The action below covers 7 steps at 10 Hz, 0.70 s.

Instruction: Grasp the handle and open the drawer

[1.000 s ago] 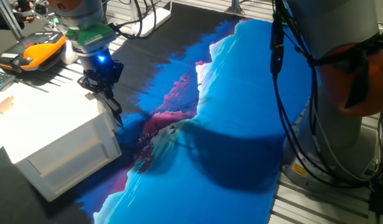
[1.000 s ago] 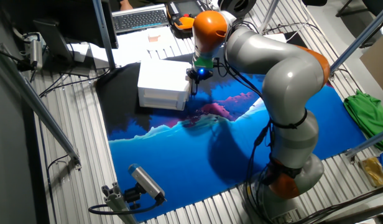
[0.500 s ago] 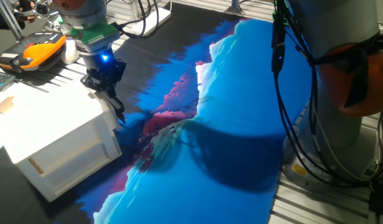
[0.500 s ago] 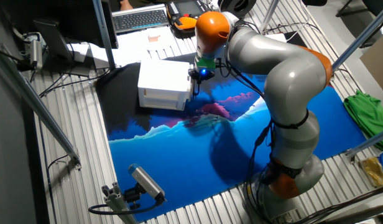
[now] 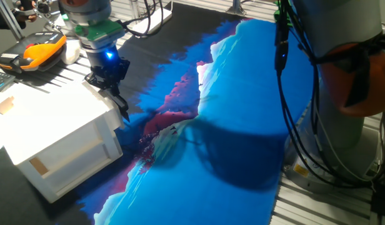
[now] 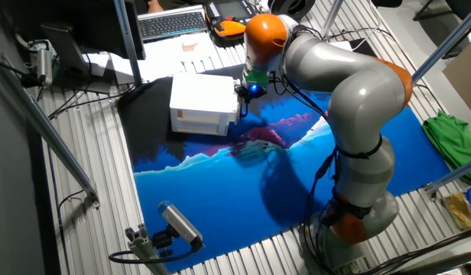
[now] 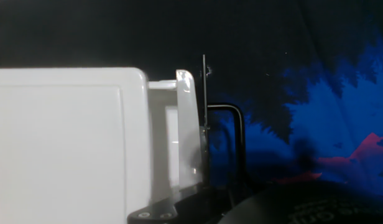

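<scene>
The white drawer [image 7: 186, 124] stands a small gap out from the white cabinet [image 7: 61, 143], shown edge-on in the hand view. Its thin black handle [image 7: 238, 134] curves off the end face and runs down between my fingers. My gripper [image 7: 219, 202] is at the cabinet's right end and shut on the handle. In one fixed view my gripper [image 5: 122, 111] sits at the cabinet's [image 5: 49, 137] right top corner, and the handle shows below it. In the other fixed view my gripper [image 6: 241, 107] is at the cabinet's [image 6: 197, 99] right side.
The cabinet rests on a blue and black cloth [image 5: 230, 125]. An orange device [image 5: 39, 50] and a tan block [image 5: 4, 105] lie to the left, behind it. A keyboard [image 6: 173, 23], a green cloth [image 6: 449, 134] and a camera on a stand [image 6: 178, 223] ring the table.
My gripper has moved a little to the right, away from the cabinet. The drawer end has come out with it by a small gap.
</scene>
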Each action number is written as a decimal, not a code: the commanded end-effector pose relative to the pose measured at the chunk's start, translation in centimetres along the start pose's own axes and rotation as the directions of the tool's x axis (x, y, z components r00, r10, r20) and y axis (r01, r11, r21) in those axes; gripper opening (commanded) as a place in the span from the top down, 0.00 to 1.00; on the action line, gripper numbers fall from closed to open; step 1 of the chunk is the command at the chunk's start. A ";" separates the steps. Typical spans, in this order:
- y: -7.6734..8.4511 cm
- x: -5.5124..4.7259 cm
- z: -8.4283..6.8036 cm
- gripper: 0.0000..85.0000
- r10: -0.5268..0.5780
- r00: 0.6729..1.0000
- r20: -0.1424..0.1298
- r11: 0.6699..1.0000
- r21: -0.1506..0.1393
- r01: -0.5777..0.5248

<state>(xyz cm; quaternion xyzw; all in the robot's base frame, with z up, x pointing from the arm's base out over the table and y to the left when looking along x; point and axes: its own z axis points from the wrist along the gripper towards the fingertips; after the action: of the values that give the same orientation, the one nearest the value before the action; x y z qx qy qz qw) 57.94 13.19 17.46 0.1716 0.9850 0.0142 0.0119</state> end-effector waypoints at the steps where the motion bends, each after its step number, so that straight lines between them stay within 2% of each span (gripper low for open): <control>1: -0.2 -0.1 0.1 1.00 -0.002 1.000 -0.001 1.000 -0.004 0.002; 3: -0.8 -0.3 0.1 1.00 -0.010 1.000 0.000 1.000 -0.006 0.010; 7: -1.7 -0.2 -0.3 1.00 -0.017 1.000 -0.002 1.000 -0.006 0.017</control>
<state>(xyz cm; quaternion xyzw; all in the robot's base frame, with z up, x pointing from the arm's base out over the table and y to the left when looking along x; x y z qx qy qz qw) 57.49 11.45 17.67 0.1621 0.9866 0.0173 0.0113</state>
